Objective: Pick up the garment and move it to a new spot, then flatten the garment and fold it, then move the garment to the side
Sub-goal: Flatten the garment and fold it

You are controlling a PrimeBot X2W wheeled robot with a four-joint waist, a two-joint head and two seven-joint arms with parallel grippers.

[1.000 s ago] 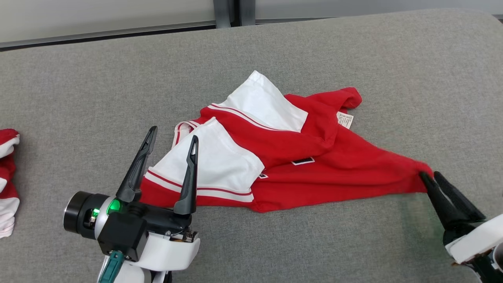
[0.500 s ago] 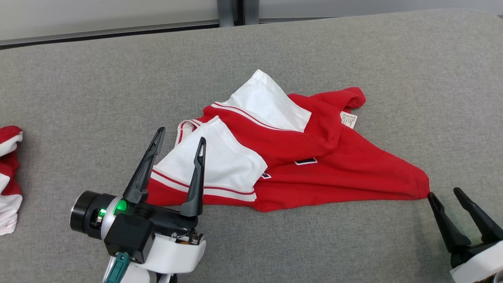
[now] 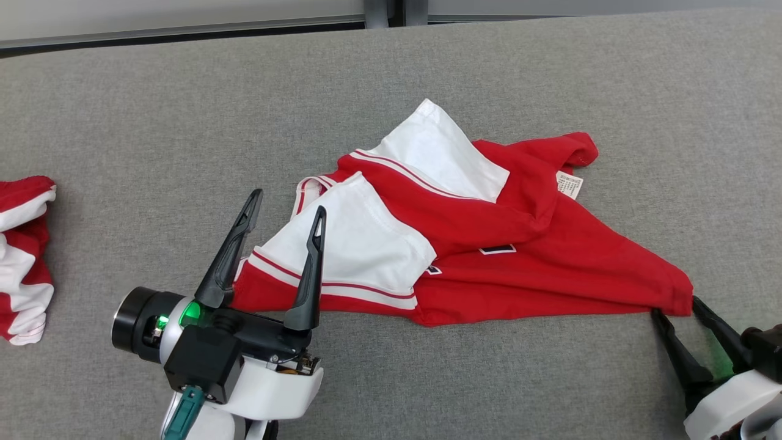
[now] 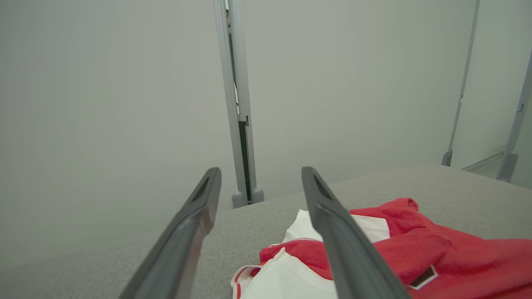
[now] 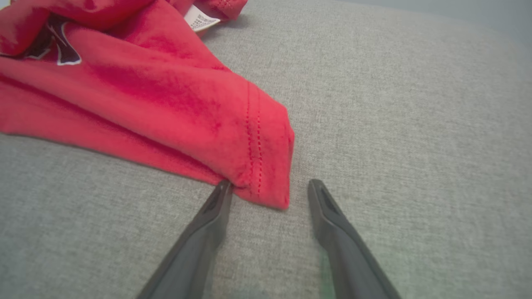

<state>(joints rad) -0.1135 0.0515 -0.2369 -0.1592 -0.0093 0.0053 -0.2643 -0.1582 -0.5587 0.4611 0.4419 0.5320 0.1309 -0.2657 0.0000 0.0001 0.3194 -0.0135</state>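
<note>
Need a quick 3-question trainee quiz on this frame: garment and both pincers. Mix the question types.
1. True or false: the right pincer is clamped shut on the corner of the garment.
2. Which pincer hovers by the white sleeve? A) left pincer B) right pincer
3. Fill in: the white care label lies on the garment's ____ fabric.
Key: 1 false, its jaws stand open, with the corner at the fingertips. 2 A. 3 red.
</note>
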